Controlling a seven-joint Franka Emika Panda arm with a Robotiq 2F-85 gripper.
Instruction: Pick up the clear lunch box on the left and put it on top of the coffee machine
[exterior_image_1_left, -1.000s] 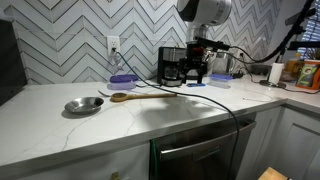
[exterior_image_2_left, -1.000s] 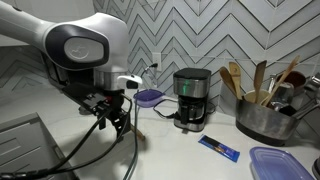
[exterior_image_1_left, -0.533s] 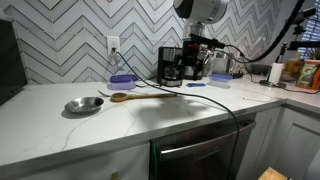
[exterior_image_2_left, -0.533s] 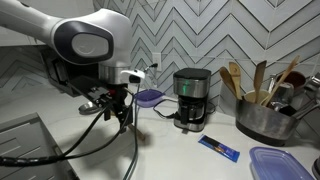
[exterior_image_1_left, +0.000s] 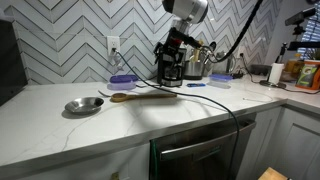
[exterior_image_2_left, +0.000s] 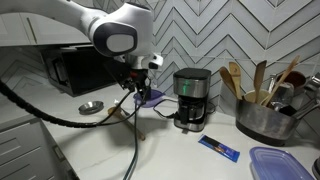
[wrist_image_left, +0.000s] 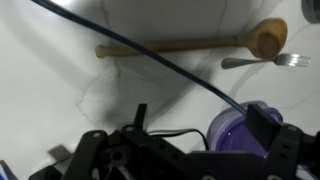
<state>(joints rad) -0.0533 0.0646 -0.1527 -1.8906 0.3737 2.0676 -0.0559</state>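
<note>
Glossy veined countertop (exterior_image_1_left: 60, 125), matt wooden spoon (wrist_image_left: 185, 44), shiny metal bowl (exterior_image_1_left: 84, 105), smooth plastic clear lunch box (wrist_image_left: 232, 130).

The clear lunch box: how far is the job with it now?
Done: nothing yet; the clear lunch box sits on the counter beside the coffee machine, whose top is bare. In hand: the gripper hangs open near the box, holding nothing. Left: grasp, lift, place on the machine.

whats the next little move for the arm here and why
Probably shift the gripper sideways until the lunch box sits midway between its open fingers, then lower. In the wrist view the box lies off to one side, close to one finger, and nothing is gripped yet.
</note>
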